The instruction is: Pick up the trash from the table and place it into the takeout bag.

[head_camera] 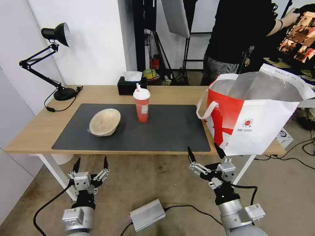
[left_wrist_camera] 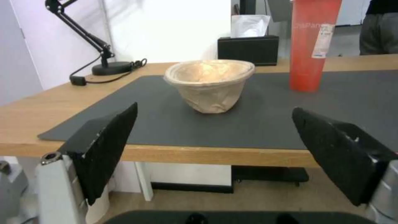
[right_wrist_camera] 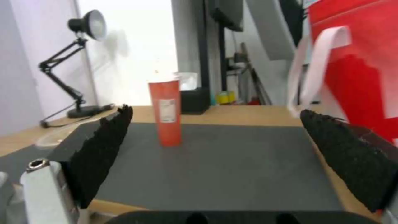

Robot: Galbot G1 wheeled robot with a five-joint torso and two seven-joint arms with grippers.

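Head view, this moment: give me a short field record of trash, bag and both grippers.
trash on mat: beige bowl, tilted; red drink cup, upright, apart from the bowl
takeout bag: open, upright at the table's right end
left gripper: open, empty, in front of the table's near edge, facing the bowl
right gripper: open, empty, near the bag's front corner

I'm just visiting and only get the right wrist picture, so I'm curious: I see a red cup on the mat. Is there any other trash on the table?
Observer: Yes, a beige bowl stands on the mat, to the robot's left of the red cup and apart from it.
Operator: Is the other hand near that bowl?
Observer: The left hand is held open, in front of the table's front edge, roughly in line with the bowl.
Operator: Is the bag ready?
Observer: The takeout bag stands at the table's right end, top wide open, silver lining showing.
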